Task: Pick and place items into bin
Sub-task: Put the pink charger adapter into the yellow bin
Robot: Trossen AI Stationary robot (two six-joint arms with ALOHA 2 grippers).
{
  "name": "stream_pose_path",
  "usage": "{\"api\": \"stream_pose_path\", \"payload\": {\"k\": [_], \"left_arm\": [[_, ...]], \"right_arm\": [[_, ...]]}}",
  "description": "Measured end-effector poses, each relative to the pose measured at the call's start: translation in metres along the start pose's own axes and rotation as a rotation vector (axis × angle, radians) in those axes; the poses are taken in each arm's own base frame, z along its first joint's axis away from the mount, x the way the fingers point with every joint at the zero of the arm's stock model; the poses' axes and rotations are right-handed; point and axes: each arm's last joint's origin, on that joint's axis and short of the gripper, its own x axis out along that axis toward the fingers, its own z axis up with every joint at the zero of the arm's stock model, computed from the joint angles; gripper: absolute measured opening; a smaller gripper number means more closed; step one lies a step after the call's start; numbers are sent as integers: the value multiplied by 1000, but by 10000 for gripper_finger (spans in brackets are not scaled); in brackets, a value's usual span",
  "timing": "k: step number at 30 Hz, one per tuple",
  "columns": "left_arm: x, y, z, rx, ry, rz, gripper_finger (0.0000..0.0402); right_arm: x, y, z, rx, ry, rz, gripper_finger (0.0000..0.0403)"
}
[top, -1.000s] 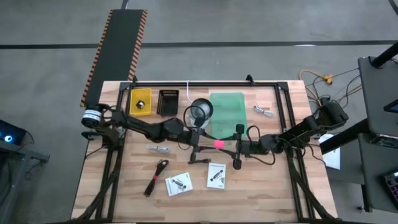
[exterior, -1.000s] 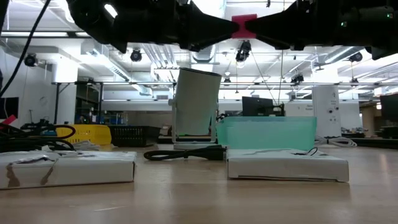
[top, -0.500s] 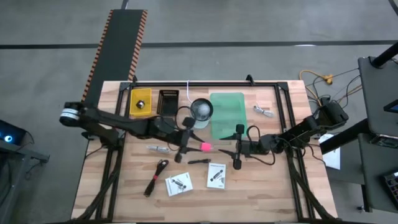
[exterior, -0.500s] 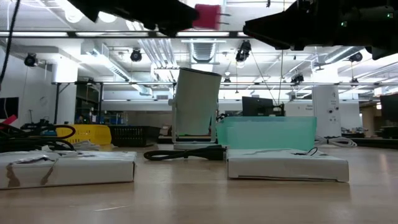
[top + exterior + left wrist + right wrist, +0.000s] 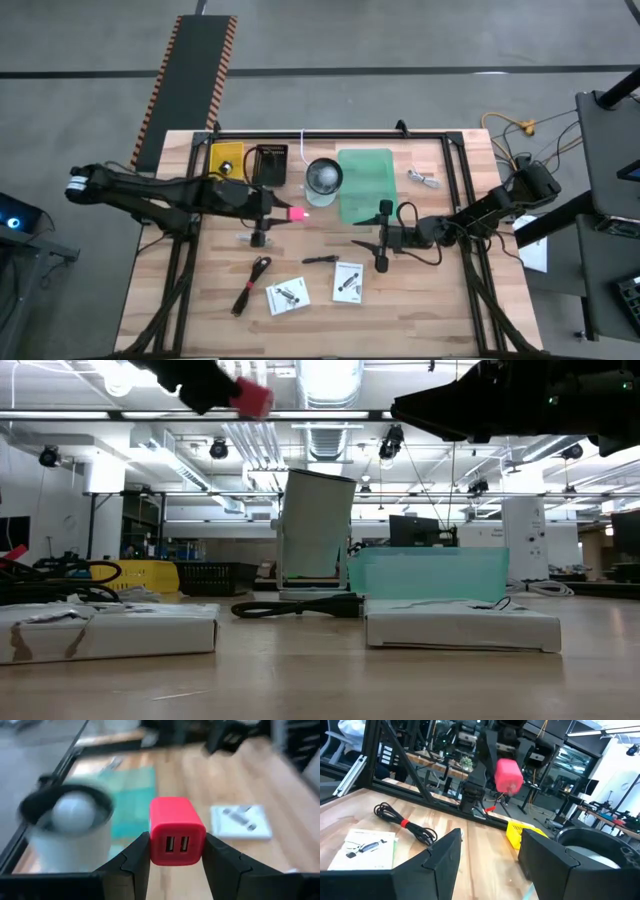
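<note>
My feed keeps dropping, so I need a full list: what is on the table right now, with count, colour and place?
Red plastic USB charger block: 1, red, held above the table left of the cup.
White cup: 1, white, back centre.
Green translucent bin: 1, green, right of the cup.
Yellow bin: 1, yellow, back left.
Black bin: 1, black, beside the yellow bin.
White bundled cables: 2, one back right, one under the left arm.
Black cable: 1, front left.
Short black cable: 1, centre.
White packets: 2, front centre.
Left end effector: shut on the charger.
Right end effector: open, mid-table.
</note>
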Motion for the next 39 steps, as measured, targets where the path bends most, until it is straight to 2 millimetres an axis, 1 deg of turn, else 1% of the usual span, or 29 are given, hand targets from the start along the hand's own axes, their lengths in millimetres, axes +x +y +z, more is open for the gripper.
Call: {"api": "stream_pose_path", "payload": {"k": [3,5,11,23,32,39], "left_arm": [[-5,5,-12,-37,113,159,132],[-9,8,-18,-65,175,233,132],[-14,10,-26,-201,220,342,132],[-22,19,-42,-267,331,575,132],[-25,38,-55,-328,433,711,132],[-35,59,-68,-488,501,905,132]], "right_arm": [[0,0,0,3,0,0,194],[0,0,0,4,0,0,194],[0,0,0,5,1,0,194],[0,0,0,5,1,0,194],[0,0,0,23,1,0,194],[0,0,0,22,3,1,194]]}}
